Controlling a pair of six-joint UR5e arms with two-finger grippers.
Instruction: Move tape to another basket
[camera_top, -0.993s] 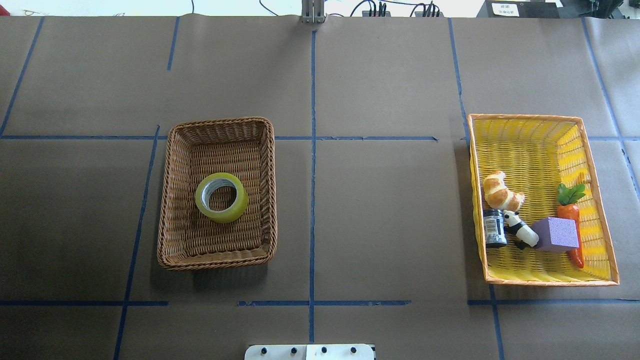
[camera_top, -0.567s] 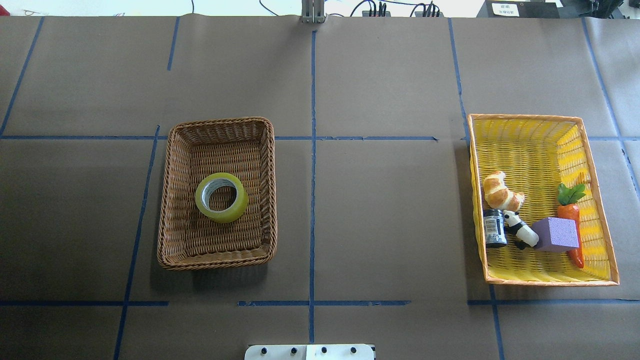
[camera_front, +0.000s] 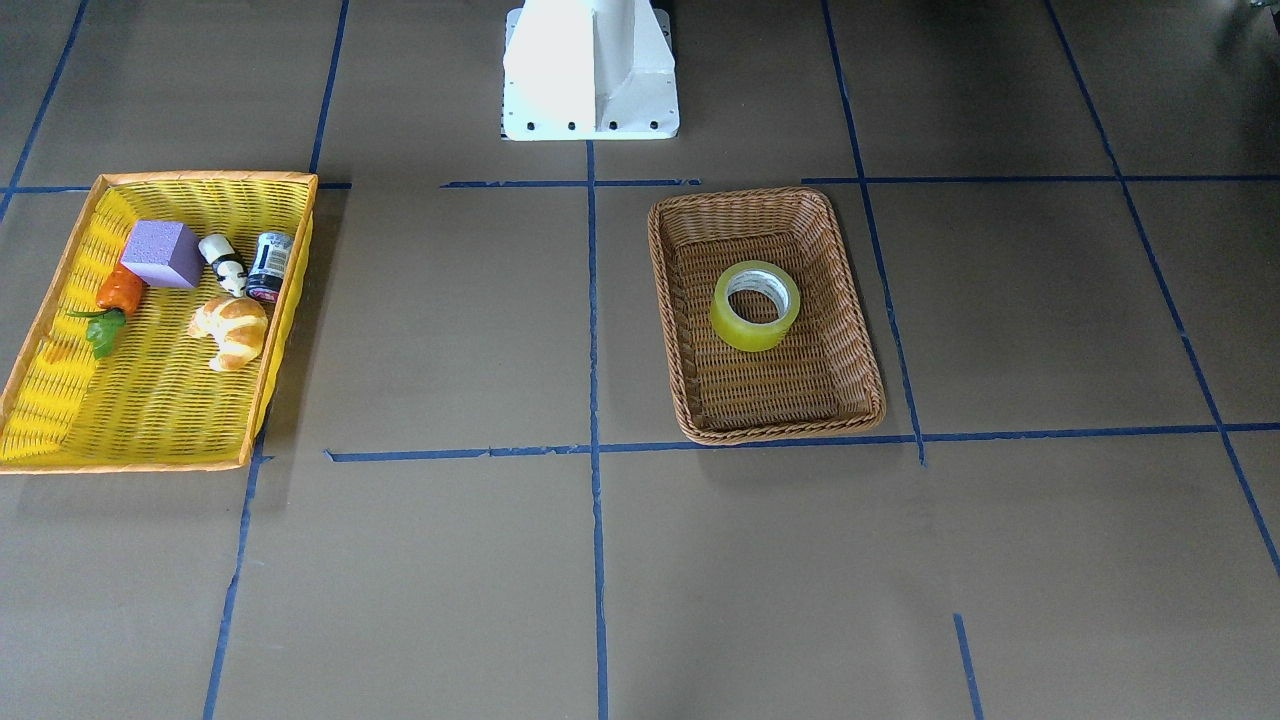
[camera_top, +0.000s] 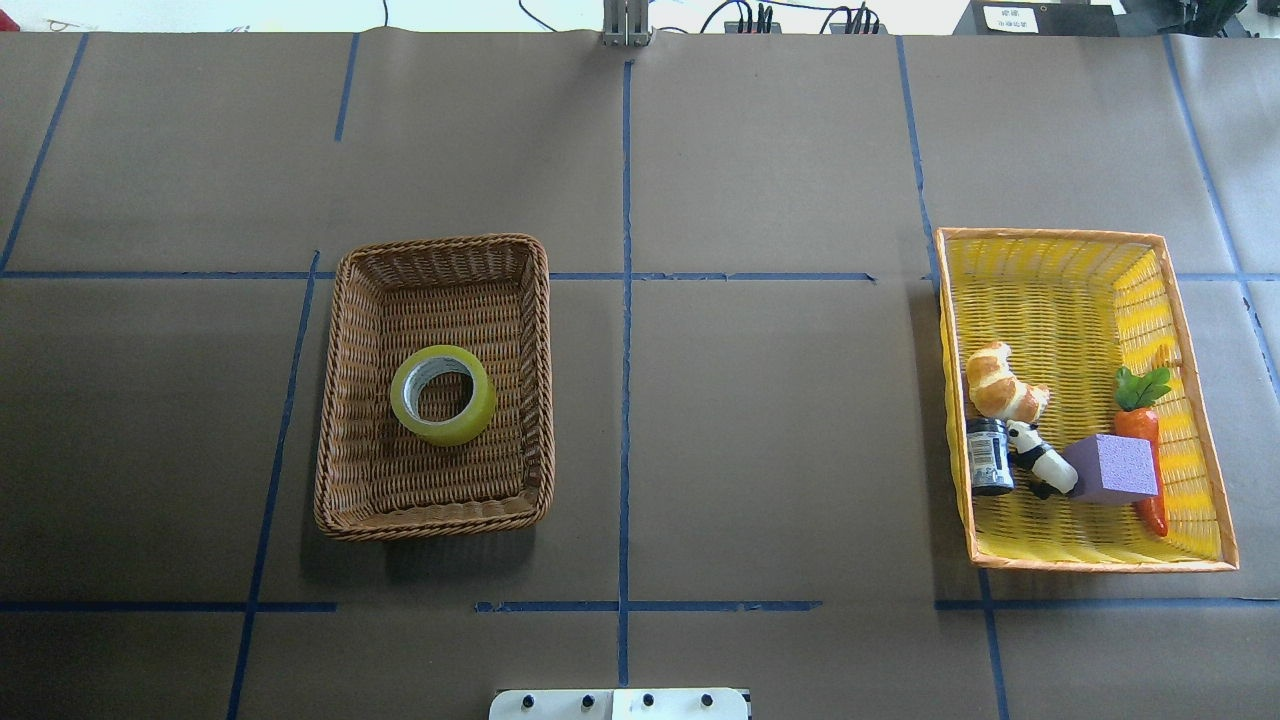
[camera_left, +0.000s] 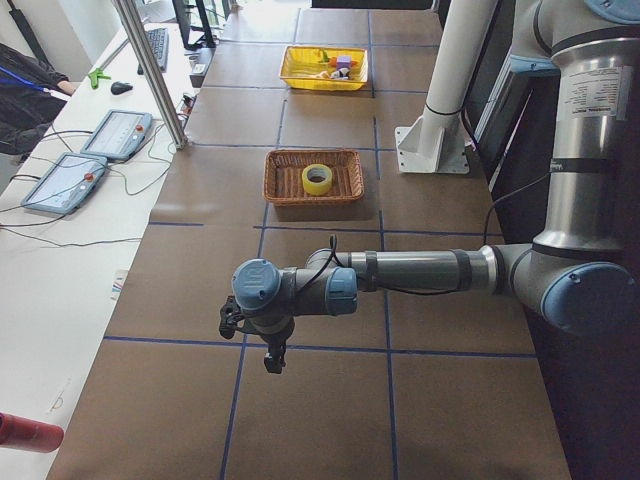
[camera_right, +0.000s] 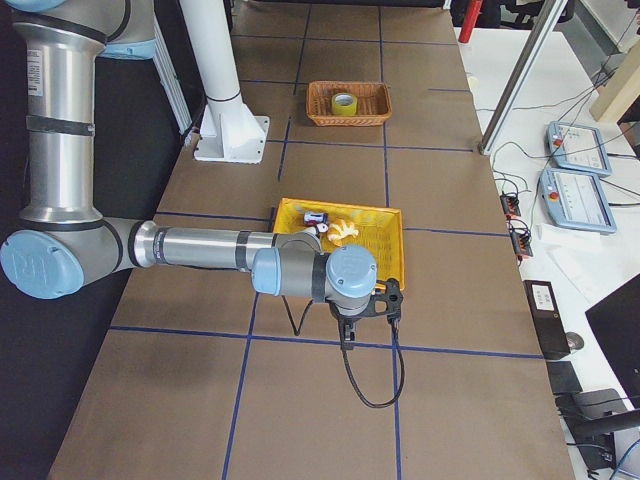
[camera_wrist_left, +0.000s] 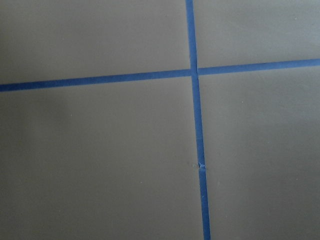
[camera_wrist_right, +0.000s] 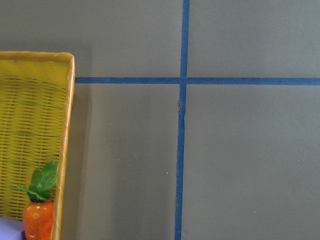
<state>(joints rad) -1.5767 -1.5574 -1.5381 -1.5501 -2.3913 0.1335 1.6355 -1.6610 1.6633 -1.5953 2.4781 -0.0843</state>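
Closest to the robot's side, both arms reach out over the table's two ends: the left gripper (camera_left: 272, 358) hangs above bare brown paper by a blue line crossing (camera_wrist_left: 194, 71), and the right gripper (camera_right: 347, 338) hangs just beside the yellow basket (camera_top: 1085, 566), at the carrot (camera_top: 1136, 425) end. Both claws are wide apart, though only the side cams catch them. Farther out, going by the overhead view, the tape (camera_top: 478, 412) lies flat mid-floor in the wicker basket (camera_top: 435, 243), roughly 9 o'clock from table centre. The yellow basket sits at 3 o'clock, well apart, holding a croissant (camera_top: 1000, 385), small can (camera_top: 990, 457), panda (camera_top: 1040, 462) and purple block (camera_top: 1112, 468).
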